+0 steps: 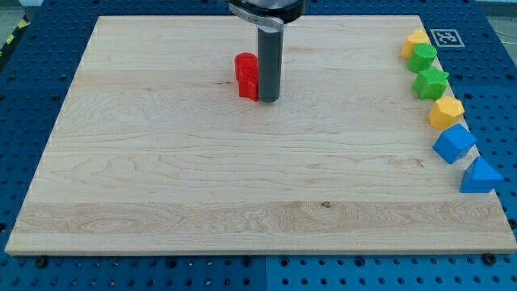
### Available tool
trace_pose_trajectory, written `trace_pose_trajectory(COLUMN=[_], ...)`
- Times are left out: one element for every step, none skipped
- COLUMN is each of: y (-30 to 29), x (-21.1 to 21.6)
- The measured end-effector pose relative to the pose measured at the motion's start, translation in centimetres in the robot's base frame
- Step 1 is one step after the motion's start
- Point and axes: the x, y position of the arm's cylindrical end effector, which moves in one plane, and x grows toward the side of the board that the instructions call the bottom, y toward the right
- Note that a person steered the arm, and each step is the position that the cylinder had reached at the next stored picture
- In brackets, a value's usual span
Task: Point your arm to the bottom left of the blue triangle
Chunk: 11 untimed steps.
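Tip at red block, blue triangle far off at 4 o'clock.
My tip (268, 99) touches the red block (247, 76); no pincer here, just rod. Blue triangle (480, 176) overhangs the board (202, 178) edge; rod top cut off.

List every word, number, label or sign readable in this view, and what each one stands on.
No readable words or numbers anywhere.
Only sign: a black-and-white square marker on the blue pegboard, at the view's top right beside the yellow block; it is a pattern, not text.
The wooden board, the blocks and my tip carry no lettering.
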Motion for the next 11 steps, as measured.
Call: trace_pose_trajectory(y=[0.2,0.2,0.2,0.9,1.0,1.0,1.0,1.0,1.3,4.2,12.3], x=[0.0,0.3,2.5,4.4,4.9,8.2,9.9,12.9,15.7,18.3,19.4])
